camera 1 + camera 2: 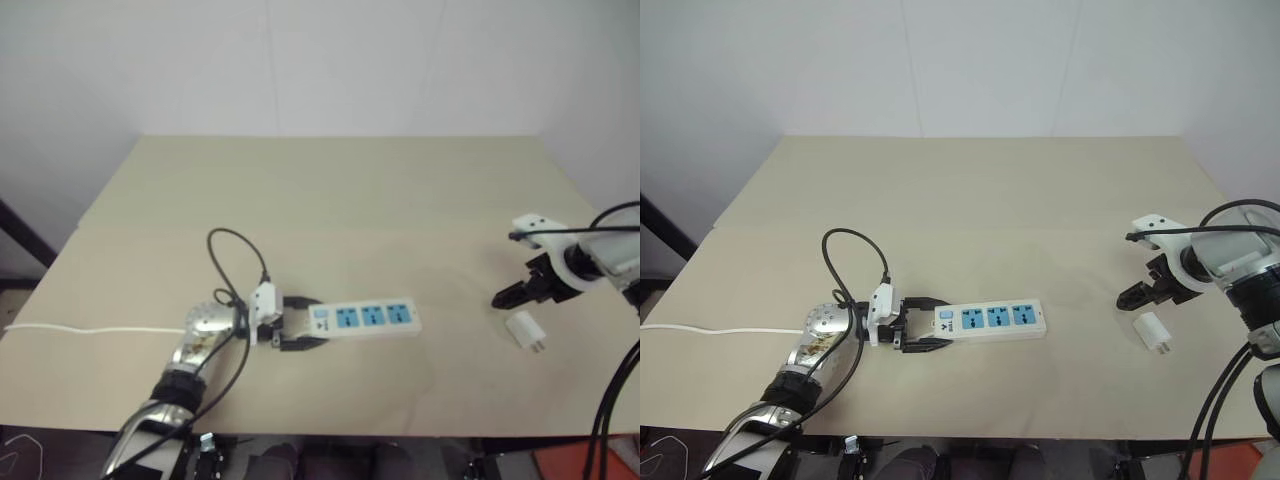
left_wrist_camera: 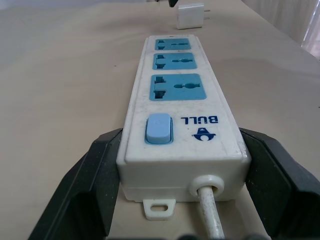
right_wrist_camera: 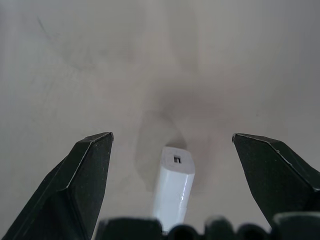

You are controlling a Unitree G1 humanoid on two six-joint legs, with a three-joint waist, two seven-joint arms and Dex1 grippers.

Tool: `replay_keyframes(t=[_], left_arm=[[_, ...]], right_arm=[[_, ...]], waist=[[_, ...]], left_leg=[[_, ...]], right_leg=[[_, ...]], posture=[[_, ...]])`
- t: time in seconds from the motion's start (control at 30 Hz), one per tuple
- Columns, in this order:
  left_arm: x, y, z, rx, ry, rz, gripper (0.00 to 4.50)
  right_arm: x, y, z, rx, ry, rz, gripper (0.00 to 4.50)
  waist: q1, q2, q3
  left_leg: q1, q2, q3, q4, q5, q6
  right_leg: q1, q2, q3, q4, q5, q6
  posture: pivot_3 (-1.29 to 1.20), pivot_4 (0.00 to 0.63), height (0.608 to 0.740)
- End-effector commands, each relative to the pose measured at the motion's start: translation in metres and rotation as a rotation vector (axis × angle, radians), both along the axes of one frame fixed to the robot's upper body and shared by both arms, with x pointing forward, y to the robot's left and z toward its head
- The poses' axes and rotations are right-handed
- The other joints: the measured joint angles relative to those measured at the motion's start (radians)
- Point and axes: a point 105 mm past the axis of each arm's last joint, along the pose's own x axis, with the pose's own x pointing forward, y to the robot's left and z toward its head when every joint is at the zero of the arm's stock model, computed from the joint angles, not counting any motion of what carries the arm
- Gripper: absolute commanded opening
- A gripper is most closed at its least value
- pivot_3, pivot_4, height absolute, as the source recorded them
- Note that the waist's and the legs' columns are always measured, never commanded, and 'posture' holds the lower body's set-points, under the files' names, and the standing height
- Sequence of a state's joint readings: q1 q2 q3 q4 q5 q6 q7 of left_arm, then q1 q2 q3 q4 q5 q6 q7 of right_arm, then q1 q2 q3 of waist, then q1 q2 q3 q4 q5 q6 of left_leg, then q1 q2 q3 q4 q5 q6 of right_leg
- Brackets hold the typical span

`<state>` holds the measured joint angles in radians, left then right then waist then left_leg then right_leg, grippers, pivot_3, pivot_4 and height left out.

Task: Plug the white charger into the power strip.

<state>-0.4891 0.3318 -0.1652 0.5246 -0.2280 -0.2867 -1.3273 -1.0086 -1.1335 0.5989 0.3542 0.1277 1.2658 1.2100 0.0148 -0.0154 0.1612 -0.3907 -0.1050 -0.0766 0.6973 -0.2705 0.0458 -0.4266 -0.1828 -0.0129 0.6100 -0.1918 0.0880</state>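
White rectangular power strip [image 1: 980, 321] with three blue sockets lies near the beige table's [image 1: 970, 190] front edge; left gripper [image 1: 922, 323] straddles its switch end, fingers hugging both sides. Further right, small white boxy charger [image 1: 1151, 331] lies flat, prongs sideways. Right gripper [image 1: 1133, 297] hovers above, jaws spread, empty. Advice: centre over body, descend, pinch flat sides.

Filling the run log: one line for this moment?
left gripper: around power strip end | right gripper: open above white charger | charger: unplugged on table
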Motion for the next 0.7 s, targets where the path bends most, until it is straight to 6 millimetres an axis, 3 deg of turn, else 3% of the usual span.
replay_keyframes(t=[0.03,0.7], left_arm=[[-0.007,-0.011,-0.013,0.024,0.032,-0.036,3.23],[-0.007,-0.021,-0.017,0.031,0.028,-0.044,3.23]], right_arm=[[0.0,-0.008,-0.001,-0.007,0.008,-0.043,4.5],[-0.011,-0.015,-0.023,0.027,0.101,-0.091,4.5]], waist=[[0.0,0.0,0.0],[0.003,0.006,-0.003]], left_leg=[[0.0,0.0,0.0,0.0,0.0,0.0],[0.001,-0.001,0.0,0.002,0.0,0.0]], right_leg=[[0.001,0.0,0.0,0.0,0.0,0.0],[0.002,0.0,0.0,0.0,0.0,0.001]], posture=[[0.0,0.15,0.74],[0.0,0.15,0.74]])
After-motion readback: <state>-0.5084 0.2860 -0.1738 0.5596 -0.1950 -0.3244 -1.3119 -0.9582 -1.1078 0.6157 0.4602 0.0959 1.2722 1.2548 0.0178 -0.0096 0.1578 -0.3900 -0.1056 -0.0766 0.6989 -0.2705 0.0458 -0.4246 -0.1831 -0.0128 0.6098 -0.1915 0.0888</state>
